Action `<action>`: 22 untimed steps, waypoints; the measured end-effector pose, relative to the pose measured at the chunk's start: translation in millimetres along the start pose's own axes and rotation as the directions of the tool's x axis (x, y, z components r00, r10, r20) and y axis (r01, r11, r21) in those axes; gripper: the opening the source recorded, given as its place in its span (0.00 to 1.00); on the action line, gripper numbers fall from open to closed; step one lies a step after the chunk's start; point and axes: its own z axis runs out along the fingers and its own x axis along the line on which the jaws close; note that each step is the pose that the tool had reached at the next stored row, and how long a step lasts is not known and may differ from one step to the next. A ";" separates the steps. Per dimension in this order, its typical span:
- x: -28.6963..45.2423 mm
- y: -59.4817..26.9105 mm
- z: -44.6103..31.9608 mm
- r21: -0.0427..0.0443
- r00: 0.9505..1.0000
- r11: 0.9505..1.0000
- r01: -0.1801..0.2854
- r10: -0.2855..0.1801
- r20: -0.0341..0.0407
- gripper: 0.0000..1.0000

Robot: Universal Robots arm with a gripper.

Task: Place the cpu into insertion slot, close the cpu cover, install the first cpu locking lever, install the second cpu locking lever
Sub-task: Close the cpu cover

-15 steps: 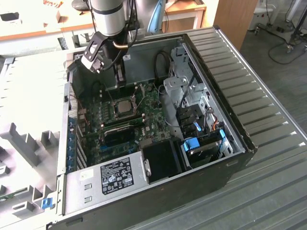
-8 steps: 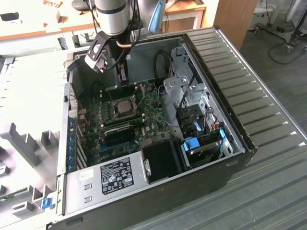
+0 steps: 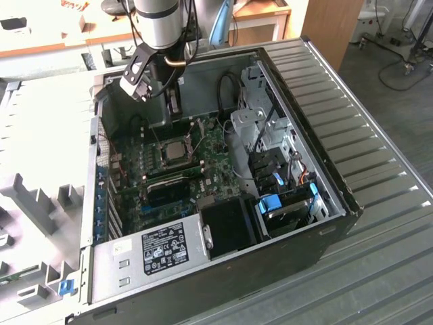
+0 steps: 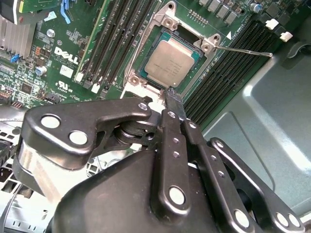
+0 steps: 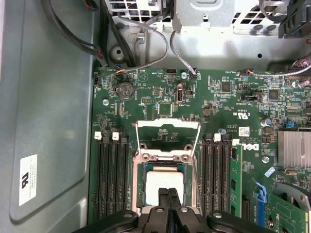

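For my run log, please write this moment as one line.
cpu: seated in insertion slot | cpu cover: open, raised | gripper: shut, over cpu edge

cpu [image 4: 170,65] inside the insertion slot [image 4: 131,74], memory slots [image 4: 115,42] on either side

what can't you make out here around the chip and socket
First wrist view: the pincer hides the chip's edge beneath it.
Second wrist view: the pincer tip covers one socket corner; contact with the chip is unclear.
Exterior view: chip too small to tell how it sits.
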 end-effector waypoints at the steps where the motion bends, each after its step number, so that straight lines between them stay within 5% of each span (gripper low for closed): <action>1: 0.0 0.0 -0.1 0.000 1.000 1.000 0.000 0.000 0.000 0.11; 14: 0.1 0.4 -5.6 0.000 1.000 1.000 0.000 0.000 0.000 0.11; 22: 0.0 11.2 -5.1 0.000 1.000 1.000 0.000 0.000 0.000 0.11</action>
